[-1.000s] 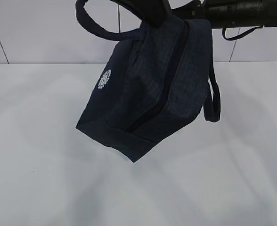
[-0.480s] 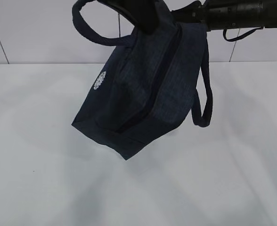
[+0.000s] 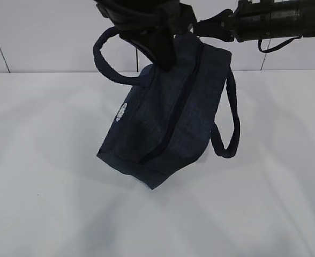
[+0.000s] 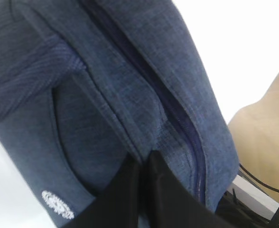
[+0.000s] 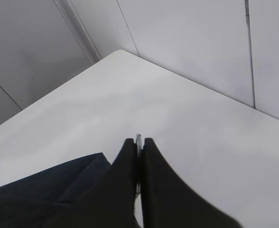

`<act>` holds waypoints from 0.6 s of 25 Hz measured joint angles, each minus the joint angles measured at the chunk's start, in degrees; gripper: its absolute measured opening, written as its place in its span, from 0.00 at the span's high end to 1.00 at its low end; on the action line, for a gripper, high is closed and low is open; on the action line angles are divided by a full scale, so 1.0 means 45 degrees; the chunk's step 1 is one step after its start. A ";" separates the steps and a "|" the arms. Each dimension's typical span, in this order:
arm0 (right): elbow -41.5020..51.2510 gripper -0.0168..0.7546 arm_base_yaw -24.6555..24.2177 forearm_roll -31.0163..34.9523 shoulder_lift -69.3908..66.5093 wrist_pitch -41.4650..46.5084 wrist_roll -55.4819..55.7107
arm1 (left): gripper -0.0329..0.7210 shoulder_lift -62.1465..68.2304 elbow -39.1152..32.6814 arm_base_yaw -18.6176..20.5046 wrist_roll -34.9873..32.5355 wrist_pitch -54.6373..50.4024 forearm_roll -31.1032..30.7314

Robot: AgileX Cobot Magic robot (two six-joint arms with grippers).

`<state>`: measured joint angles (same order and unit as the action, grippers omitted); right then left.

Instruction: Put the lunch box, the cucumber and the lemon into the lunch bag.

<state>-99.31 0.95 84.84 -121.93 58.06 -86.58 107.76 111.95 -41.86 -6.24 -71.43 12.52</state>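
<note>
Both hands are seen close together at the top of the lunch bag (image 3: 168,115), which is held up tilted above the white tabletop (image 3: 50,203), its lower corner close to or perhaps touching the surface; which cannot be told. From the left wrist view, the left hand (image 4: 143,164) is closed on the navy fabric beside the zipper line (image 4: 177,118), with the cloth pinched between its dark fingers (image 4: 120,190). In the right wrist view, the right hand (image 5: 138,142) is shut on a thin silver piece (image 5: 138,138) that looks to be the zipper's ring pull, at the bag's end. In the exterior view the left hand (image 3: 160,51) is placed at the bag's upper left edge and the right hand (image 3: 211,29) at the top end of its zipper. The zipper is seen closed along the visible length. One loop handle (image 3: 106,64) stands out to the left, the other (image 3: 227,128) hangs down on the right. A small white round logo (image 3: 121,112) is shown on the bag's side. Pale wall panels (image 3: 39,32) are seen behind the tabletop.
</note>
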 joint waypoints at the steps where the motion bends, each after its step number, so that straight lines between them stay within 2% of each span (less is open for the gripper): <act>1: 0.0000 0.97 -0.0023 0.0000 0.0000 0.0000 0.0000 | 0.96 0.0000 0.0000 0.0112 0.0000 -0.0009 0.0000; 6: 0.0000 0.96 -0.0023 -0.0011 0.0000 0.0000 0.0100 | 0.96 0.0019 0.0059 0.0480 0.0021 -0.0118 0.0074; 8: 0.0000 0.91 -0.0023 0.0014 0.0000 0.0000 0.0153 | 0.96 0.0019 0.0080 0.0594 0.0021 -0.0148 0.0074; 10: 0.0000 0.82 -0.0048 0.0081 0.0000 -0.0022 0.0369 | 0.96 0.0019 0.0080 0.0674 0.0021 -0.0194 0.0097; 14: 0.0000 0.54 -0.0048 0.0388 0.0000 -0.0022 0.0949 | 0.96 0.0019 0.0080 0.0840 0.0021 -0.0329 0.0147; 15: 0.0000 0.50 -0.0048 0.0452 0.0000 0.0000 0.1015 | 0.96 0.0019 0.0080 0.0893 0.0021 -0.0329 0.0173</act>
<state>-99.31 0.74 86.87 -121.93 58.06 -82.01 107.84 112.32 -37.84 -6.14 -72.91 13.30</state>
